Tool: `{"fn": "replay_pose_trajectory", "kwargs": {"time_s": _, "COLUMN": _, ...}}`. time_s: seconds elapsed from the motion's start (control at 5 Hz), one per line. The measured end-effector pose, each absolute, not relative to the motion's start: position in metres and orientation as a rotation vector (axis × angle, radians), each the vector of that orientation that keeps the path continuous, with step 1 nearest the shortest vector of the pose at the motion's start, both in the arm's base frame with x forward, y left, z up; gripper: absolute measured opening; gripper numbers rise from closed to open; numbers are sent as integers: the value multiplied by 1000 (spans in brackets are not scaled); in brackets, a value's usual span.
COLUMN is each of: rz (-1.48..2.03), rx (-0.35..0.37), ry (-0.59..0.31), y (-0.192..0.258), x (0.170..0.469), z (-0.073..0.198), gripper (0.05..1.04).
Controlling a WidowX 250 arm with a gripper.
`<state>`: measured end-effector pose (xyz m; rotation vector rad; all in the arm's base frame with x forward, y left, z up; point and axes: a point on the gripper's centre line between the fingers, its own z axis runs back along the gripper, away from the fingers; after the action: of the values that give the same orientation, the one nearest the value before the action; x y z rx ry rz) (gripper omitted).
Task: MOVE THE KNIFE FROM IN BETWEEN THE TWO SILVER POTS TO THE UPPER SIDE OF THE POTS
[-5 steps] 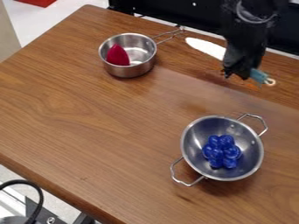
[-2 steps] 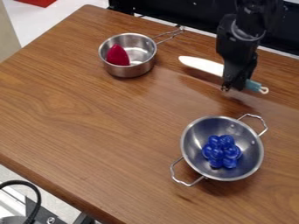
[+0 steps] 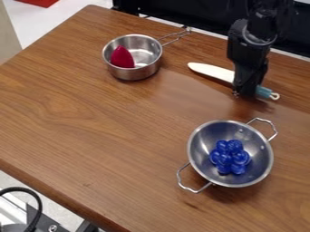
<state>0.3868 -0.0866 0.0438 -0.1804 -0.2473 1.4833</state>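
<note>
Brown tabletop (image 3: 79, 122): knife (image 3: 212, 71) is seen beyond the two-handled pan (image 3: 259, 161), blade angled upper left. Its handle-side stretch is crossed by the gripper (image 3: 244, 92); whether anything is gripped cannot be told.

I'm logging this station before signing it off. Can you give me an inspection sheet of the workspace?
Surface: brown wood-grain table.
Job's things: knife, pale blade toward the saucepan, teal handle the other way; two-handled pot nearer the camera.
Clutter: red piece in the saucepan; blue grape-like cluster in the two-handled pot.
Gripper: over the knife near its handle; grip cannot be confirmed.
Cables: black cable curving at the lower left, off the table.
Surroundings: black panel behind the table; red object beyond its far left corner.
</note>
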Motion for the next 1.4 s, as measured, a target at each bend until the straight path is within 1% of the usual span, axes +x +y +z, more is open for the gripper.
{"fn": "replay_pose_trajectory", "kwargs": {"time_s": 0.2, "rz": 1458, "rx": -186, "ry": -225, "y": -86, "x": 387, "z": 44, "gripper": 266}}
{"fn": "replay_pose_trajectory", "kwargs": {"time_s": 0.4, "rz": 1444, "rx": -185, "ry": -220, "y": -84, "x": 389, "z": 46, "gripper": 504}}
{"fn": "replay_pose_trajectory", "kwargs": {"time_s": 0.6, "rz": 1441, "rx": -169, "ry": -203, "y": -81, "x": 386, "z": 46, "gripper": 781}}
{"fn": "replay_pose_trajectory", "kwargs": {"time_s": 0.8, "rz": 1418, "rx": -168, "ry": -203, "y": -80, "x": 386, "z": 49, "gripper": 985}}
{"fn": "replay_pose_trajectory", "kwargs": {"time_s": 1.0, "rz": 1371, "rx": -218, "ry": -235, "y": -74, "x": 382, "z": 78, "gripper": 996}}
{"fn": "replay_pose_trajectory", "kwargs": {"time_s": 1.2, "rz": 1222, "rx": -215, "ry": -265, "y": -65, "x": 370, "z": 97, "gripper": 996}}
{"fn": "replay_pose_trajectory", "kwargs": {"time_s": 1.4, "rz": 1034, "rx": -156, "ry": -290, "y": -50, "x": 346, "z": 103, "gripper": 996}}
